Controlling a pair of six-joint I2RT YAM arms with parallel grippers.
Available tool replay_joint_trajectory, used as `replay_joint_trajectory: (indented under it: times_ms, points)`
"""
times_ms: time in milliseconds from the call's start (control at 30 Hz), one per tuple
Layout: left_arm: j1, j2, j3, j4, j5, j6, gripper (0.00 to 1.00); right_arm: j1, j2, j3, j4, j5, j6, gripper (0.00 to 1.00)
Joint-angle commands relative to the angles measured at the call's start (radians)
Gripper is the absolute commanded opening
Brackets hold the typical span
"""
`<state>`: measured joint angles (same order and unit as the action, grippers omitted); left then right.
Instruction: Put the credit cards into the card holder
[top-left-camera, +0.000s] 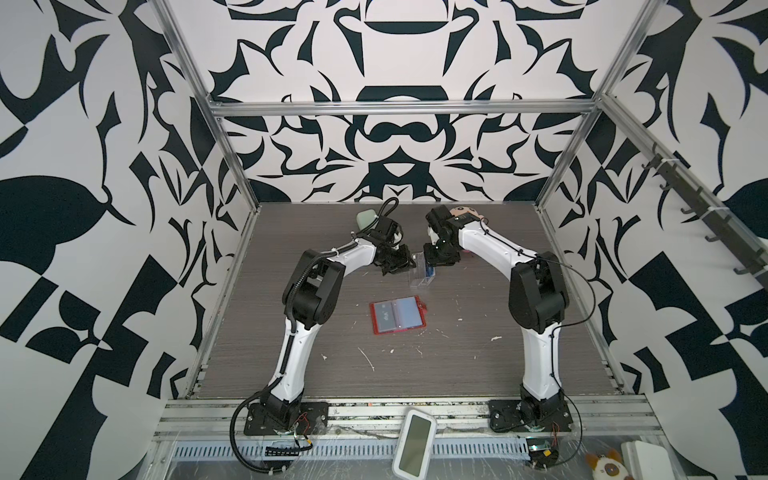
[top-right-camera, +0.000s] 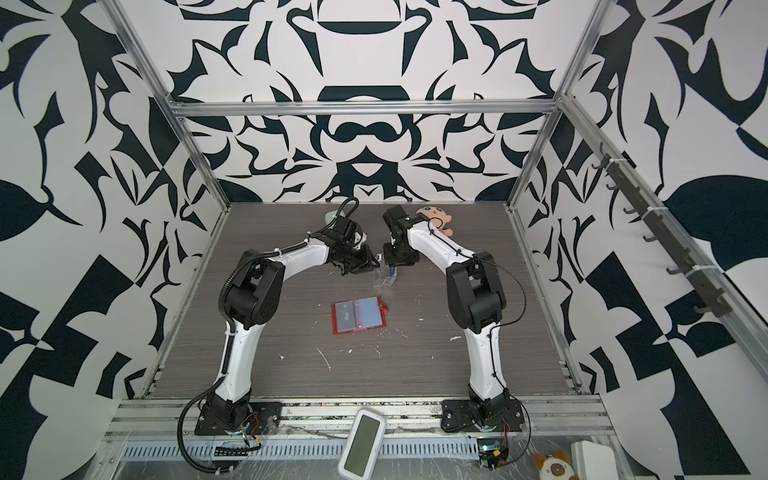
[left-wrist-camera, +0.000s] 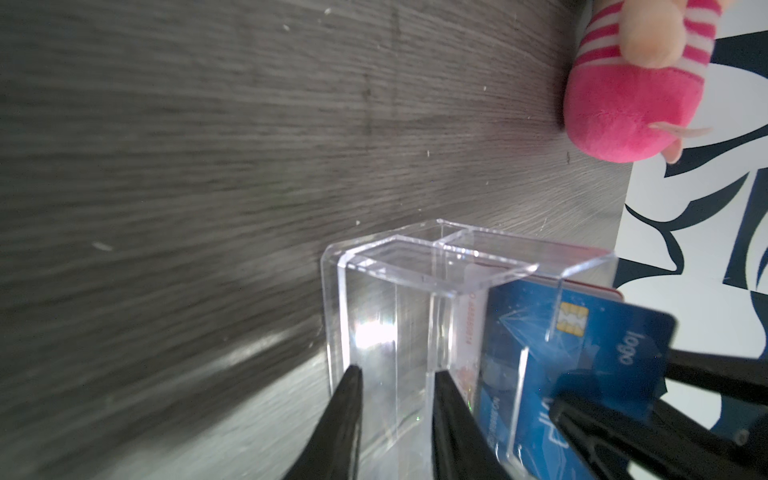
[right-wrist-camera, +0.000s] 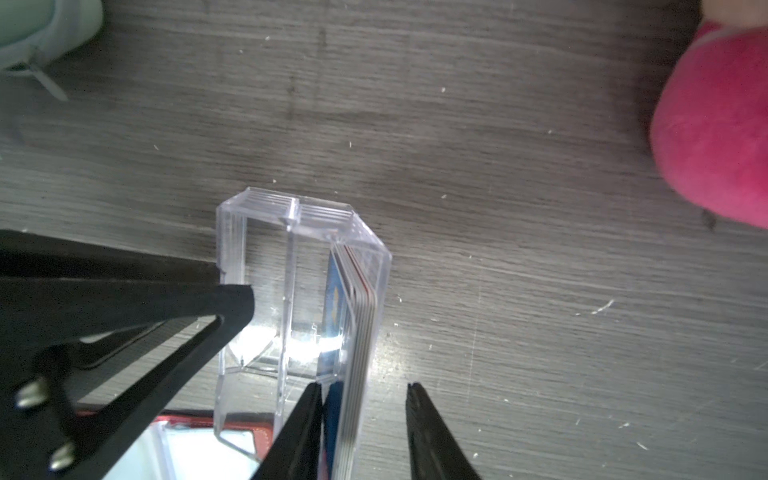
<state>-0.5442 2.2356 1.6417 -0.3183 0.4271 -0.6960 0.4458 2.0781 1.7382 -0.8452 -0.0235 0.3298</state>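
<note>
Left jaws clamp the clear box (left-wrist-camera: 386, 266) while right jaws stand open astride its credit cards (right-wrist-camera: 359, 332)

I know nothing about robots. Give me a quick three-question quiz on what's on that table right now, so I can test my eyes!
1. True or false: the red card holder lies open and flat on the table.
2. Where does the stack of cards stand? A: upright in one compartment of the clear box; B: flat on the table; C: inside the card holder.
3. Name the gripper whose open fingers flank that stack.
Key: 1 true; 2 A; 3 the right gripper.
</note>
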Motion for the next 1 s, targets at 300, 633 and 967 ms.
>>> replay_joint_trajectory:
  times_ms: [300, 633, 967]
  points:
    - [-0.002, 0.061, -0.034, -0.094, -0.052, -0.006, 0.3, -0.001, 0.032, 0.04, 0.016, -0.053, 0.0, 0.41]
    - [-0.002, 0.064, -0.031, -0.099, -0.05, -0.008, 0.3, -0.001, 0.042, 0.047, 0.009, 0.026, 0.014, 0.39]
    - [-0.003, 0.066, -0.03, -0.1, -0.053, -0.008, 0.3, -0.001, -0.008, 0.05, -0.011, 0.044, 0.01, 0.38]
